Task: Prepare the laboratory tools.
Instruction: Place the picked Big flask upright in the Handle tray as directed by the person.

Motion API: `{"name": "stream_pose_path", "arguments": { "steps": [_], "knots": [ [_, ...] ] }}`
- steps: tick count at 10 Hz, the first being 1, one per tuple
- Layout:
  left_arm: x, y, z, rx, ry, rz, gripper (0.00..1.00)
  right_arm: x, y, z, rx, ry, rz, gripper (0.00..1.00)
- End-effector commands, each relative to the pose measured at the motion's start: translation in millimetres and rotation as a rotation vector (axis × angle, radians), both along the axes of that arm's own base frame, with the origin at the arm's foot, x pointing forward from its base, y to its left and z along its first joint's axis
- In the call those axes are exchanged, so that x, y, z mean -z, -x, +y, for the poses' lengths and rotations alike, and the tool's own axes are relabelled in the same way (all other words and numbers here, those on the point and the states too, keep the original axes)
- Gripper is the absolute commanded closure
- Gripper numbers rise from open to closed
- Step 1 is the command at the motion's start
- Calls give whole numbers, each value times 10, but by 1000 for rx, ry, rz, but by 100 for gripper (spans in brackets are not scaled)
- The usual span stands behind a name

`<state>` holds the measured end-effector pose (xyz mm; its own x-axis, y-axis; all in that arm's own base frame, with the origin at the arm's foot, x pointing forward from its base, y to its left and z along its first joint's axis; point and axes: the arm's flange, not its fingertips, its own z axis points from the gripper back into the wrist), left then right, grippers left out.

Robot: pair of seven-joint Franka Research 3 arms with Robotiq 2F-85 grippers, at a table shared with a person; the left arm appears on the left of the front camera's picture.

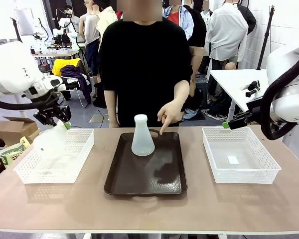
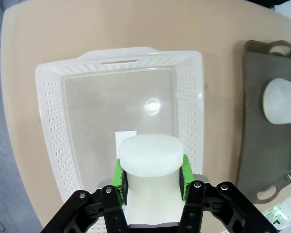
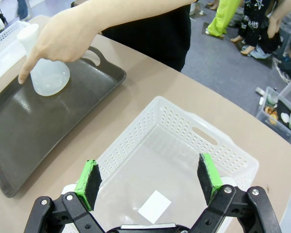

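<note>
Overhead, tilted flask (image 1: 51,142) in left claw (image 2: 151,174)

A dark brown tray (image 1: 159,174) with handles lies at the middle of the tan table (image 1: 139,209). A white lattice basket (image 1: 79,149) sits to its left and another white lattice basket (image 1: 259,169) to its right, each just apart from the tray. A small white label (image 1: 232,160) lies on the right basket's floor. Cardboard boxes (image 1: 10,130) stand on the ground off the table's left edge. A second white table (image 1: 234,79) stands far right.
</note>
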<state>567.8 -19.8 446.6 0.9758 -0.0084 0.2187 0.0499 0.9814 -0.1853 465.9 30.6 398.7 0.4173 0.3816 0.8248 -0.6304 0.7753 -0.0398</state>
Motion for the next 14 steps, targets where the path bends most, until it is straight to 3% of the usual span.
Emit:
{"name": "stream_pose_path", "arguments": {
  "steps": [1, 7, 8, 12, 14],
  "knots": [
    [-54, 195, 77, 55, 73, -82, 100, 3, 5, -8, 2, 0, 1, 0],
    [-142, 162, 16, 41, 68, -70, 100, 3, 5, -8, 2, 0, 1, 0],
    [-137, 148, -30, 117, 105, -86, 100, 3, 5, -8, 2, 0, 1, 0],
    [-512, 553, -326, 485, 274, -390, 100, 3, 5, -8, 2, 0, 1, 0],
    [-550, 675, -500, 681, 406, -538, 100, 3, 5, -8, 2, 0, 1, 0]
  ]
}}
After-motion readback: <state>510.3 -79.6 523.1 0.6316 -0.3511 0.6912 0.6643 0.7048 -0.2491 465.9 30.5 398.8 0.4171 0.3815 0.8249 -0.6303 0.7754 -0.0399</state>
